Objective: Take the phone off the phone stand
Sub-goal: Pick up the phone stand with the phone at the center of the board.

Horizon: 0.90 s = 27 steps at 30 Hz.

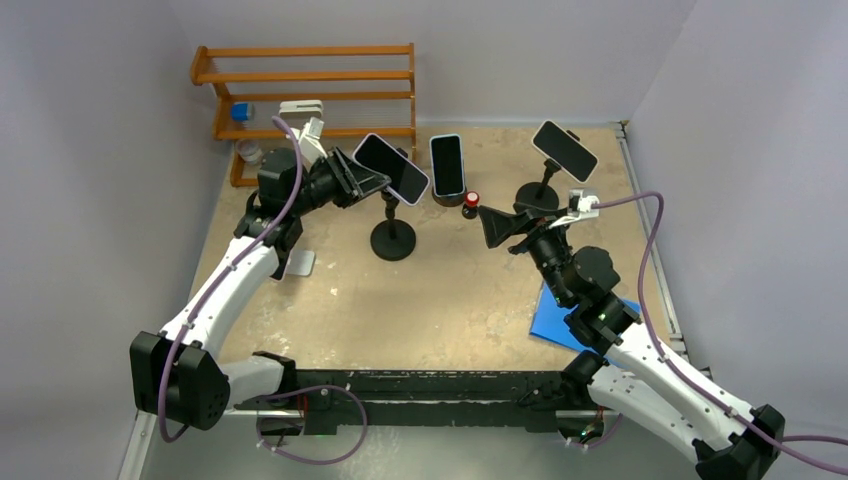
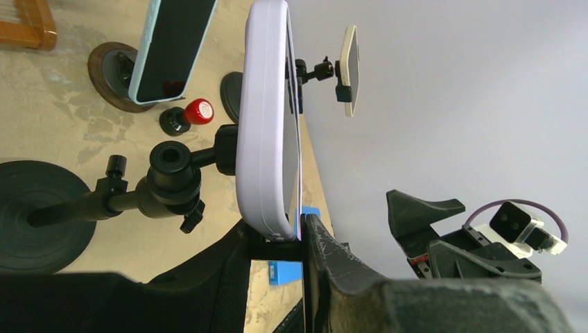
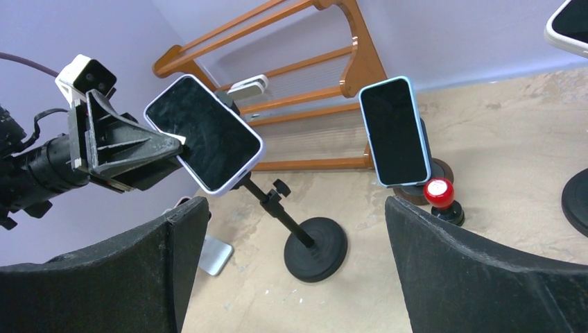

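A phone in a lavender case (image 1: 392, 168) sits tilted on a black stand (image 1: 393, 240) left of centre. My left gripper (image 1: 372, 182) is shut on the phone's lower-left long edge, one finger on the screen and one on the back. In the left wrist view the phone (image 2: 267, 118) is edge-on between my fingers (image 2: 333, 260), still attached to the stand's ball joint (image 2: 170, 163). My right gripper (image 1: 500, 225) is open and empty to the phone's right. It faces the phone (image 3: 204, 132) and the stand (image 3: 315, 248) from a distance.
A light-blue phone (image 1: 447, 165) on a brown stand and a small red-topped knob (image 1: 471, 203) stand in the middle. A third phone (image 1: 564, 150) on a black stand is at back right. A wooden rack (image 1: 310, 90) is at back left. A blue sheet (image 1: 570, 320) lies under my right arm, and a silver plate (image 1: 300, 262) under my left.
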Tool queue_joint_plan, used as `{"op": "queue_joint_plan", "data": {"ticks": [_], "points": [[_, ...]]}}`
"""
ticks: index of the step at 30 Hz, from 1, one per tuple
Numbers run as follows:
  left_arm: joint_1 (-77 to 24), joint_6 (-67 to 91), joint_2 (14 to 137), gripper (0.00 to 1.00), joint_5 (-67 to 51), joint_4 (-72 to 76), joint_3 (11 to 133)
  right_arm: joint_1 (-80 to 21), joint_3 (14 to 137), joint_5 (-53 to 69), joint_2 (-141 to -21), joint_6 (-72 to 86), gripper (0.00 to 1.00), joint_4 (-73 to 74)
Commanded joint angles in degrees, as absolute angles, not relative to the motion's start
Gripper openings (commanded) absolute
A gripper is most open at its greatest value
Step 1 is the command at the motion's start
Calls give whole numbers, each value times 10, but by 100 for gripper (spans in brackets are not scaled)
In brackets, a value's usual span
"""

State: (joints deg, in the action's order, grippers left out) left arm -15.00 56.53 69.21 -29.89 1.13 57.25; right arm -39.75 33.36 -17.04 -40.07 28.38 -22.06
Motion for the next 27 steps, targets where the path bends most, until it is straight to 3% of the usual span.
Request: {"op": "queue_joint_plan", "data": {"ticks": [1,27], "points": [[-146,577,655,0,-349,93,581,-400,345,-185,-390,274,99,-229],[-149,592,628,0,-519,188,553,-401,433,-171,-390,259,99,-181]]}}
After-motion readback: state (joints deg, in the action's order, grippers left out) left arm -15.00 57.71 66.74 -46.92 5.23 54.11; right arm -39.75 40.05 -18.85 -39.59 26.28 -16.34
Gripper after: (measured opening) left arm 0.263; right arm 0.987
